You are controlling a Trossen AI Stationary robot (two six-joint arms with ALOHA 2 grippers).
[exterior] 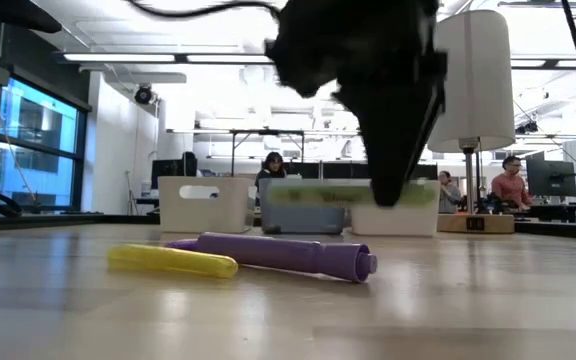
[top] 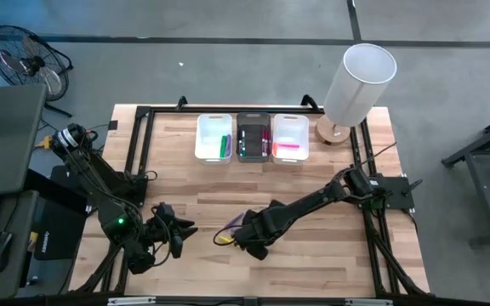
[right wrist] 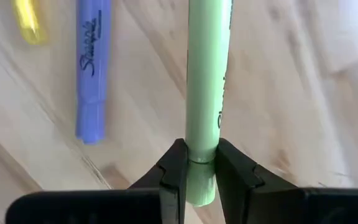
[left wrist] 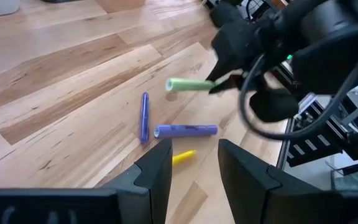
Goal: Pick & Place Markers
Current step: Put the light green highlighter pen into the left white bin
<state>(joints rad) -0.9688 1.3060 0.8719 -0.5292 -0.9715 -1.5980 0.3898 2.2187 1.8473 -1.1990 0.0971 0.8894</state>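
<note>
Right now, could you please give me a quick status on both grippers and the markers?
Right gripper shut on green highlighter, lifted off the table. Left gripper open, idle near table's front-left. Purple highlighter, purple pen, yellow marker loose below.

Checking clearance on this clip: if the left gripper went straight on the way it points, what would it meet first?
Probably the right gripper, just ahead of the open left gripper. Depth is unclear; it should pass above the loose markers.

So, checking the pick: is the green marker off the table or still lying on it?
Off the table: the right claw grips the green marker above the wood.
</note>
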